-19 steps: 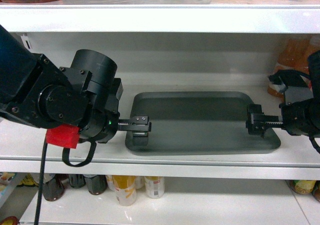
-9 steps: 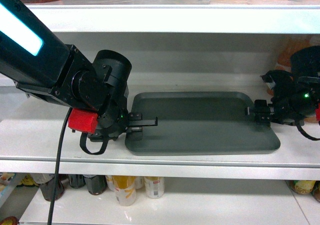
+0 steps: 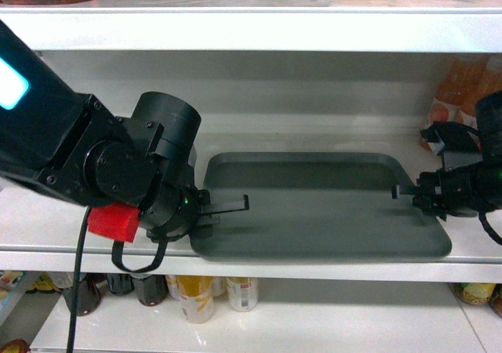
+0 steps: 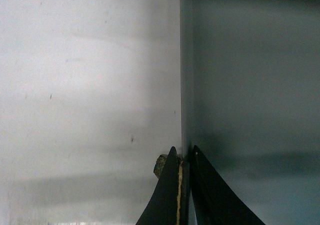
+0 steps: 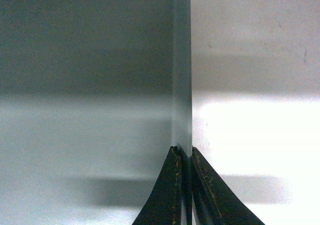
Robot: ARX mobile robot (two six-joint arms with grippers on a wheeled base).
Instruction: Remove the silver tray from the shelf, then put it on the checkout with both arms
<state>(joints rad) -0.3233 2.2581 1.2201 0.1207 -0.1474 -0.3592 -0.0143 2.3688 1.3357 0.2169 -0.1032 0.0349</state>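
Note:
The silver tray [image 3: 314, 204] lies flat on the white shelf [image 3: 47, 212], its front edge out over the shelf's lip. My left gripper [image 3: 232, 206] is shut on the tray's left rim. The left wrist view shows its fingers [image 4: 170, 185] pinching that rim, with the tray [image 4: 250, 85] to the right and the shelf board [image 4: 90, 85] to the left. My right gripper [image 3: 405, 191] is shut on the right rim. In the right wrist view the gripper [image 5: 184, 152] clamps the edge of the tray [image 5: 85, 60], bare shelf [image 5: 250, 125] beside it. The checkout is out of view.
Another shelf board [image 3: 251, 23] runs close above, carrying jars and white tubs. Orange bottles [image 3: 451, 94] stand at the back right behind my right arm. Cans and bottles [image 3: 208, 294] sit on the shelf below.
Both grippers have turned and closed on the tray's side rims. The tray has slid forward and slightly right, its front edge now over the shelf lip.

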